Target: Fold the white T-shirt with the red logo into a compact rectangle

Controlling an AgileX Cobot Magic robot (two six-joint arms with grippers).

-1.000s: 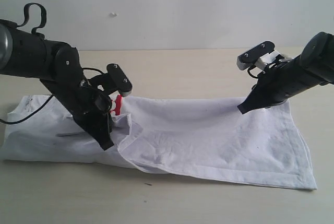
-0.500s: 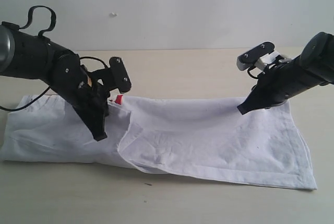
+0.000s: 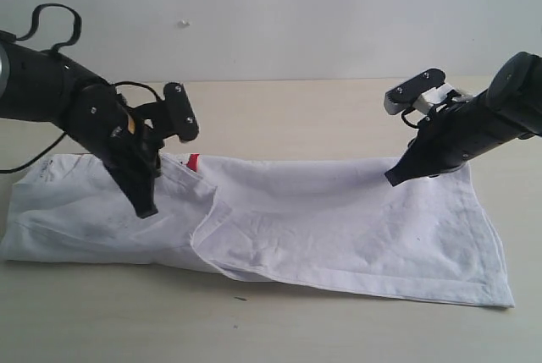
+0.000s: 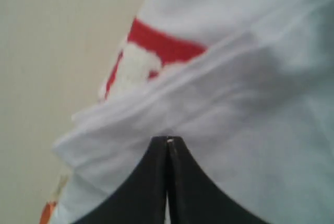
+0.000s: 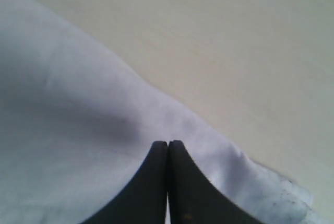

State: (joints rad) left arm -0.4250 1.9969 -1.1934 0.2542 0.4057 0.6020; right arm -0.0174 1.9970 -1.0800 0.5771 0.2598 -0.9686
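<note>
The white T-shirt [image 3: 339,228] lies folded lengthwise into a long band across the table. Only a small bit of the red logo [image 3: 193,162] peeks out at the far edge, under a folded layer; the left wrist view shows the red logo [image 4: 151,51] with a white letter beside a thick fold of the white T-shirt [image 4: 261,104]. My left gripper [image 3: 146,209] [image 4: 167,140] hovers shut just over the shirt's left part, with nothing seen between its fingers. My right gripper [image 3: 393,179] [image 5: 168,143] is shut over the far edge of the white T-shirt [image 5: 62,130].
The beige table [image 3: 296,109] runs back to a pale wall. An orange neck tag [image 4: 48,211] shows at the shirt's edge in the left wrist view. The shirt's hem corner [image 3: 506,299] lies near the front right.
My left gripper has risen and drawn back to the left, away from the fold in the middle. The folded layer now lies flat. The right arm has not moved.
</note>
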